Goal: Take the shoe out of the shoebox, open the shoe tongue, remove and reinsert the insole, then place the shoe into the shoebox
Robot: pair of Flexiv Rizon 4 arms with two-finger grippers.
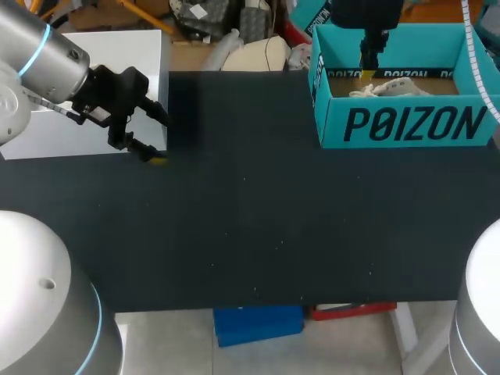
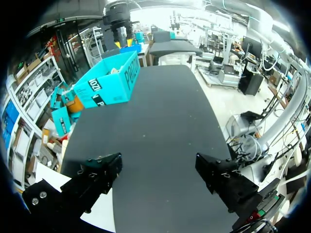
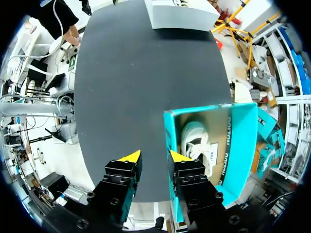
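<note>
The teal shoebox (image 1: pixel 398 117) stands open at the table's far right, with the white shoe (image 1: pixel 391 87) lying inside it. My right gripper (image 1: pixel 367 72) hangs above the box's back left part. In the right wrist view its yellow-tipped fingers (image 3: pixel 130 156) stand a little apart with nothing between them, high over the box's side wall (image 3: pixel 167 141), and the shoe (image 3: pixel 197 143) lies below on the box's side. My left gripper (image 1: pixel 160 139) is at the table's far left, wide open and empty (image 2: pixel 160 174), pointing along the table toward the shoebox (image 2: pixel 107 82).
A white box (image 1: pixel 109 86) lies at the table's far left corner, under my left gripper. The black tabletop (image 1: pixel 258 226) spreads between the two arms.
</note>
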